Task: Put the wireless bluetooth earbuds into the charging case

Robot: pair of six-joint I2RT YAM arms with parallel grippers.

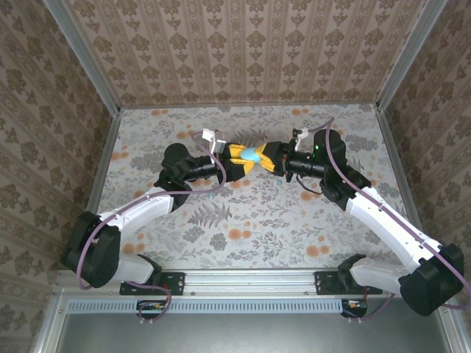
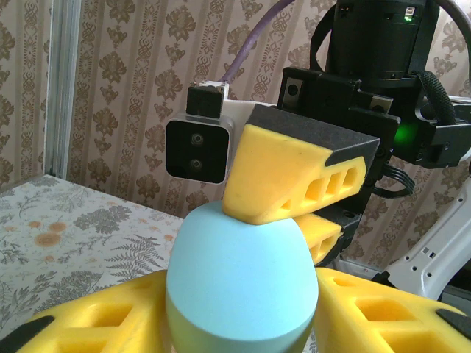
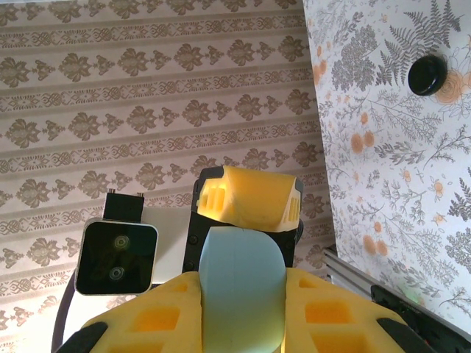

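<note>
Pale blue egg-shaped plastic charging case (image 1: 252,154) is held aloft over the mid-table, clamped between the yellow foam-fingered left gripper (image 1: 241,157) and right gripper (image 1: 266,157), while one small round black earbud (image 3: 428,73) is left on the floral-patterned table (image 1: 243,220).

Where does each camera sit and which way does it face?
Top external: above and behind the bases, looking down on the table; both arms, left tool and right tool gripping the charging case.
Left wrist: faces the right tool across the case; own fingers below.
Right wrist: faces the left tool's finger; own fingers below.
Shared: both wrist views show the case.
</note>
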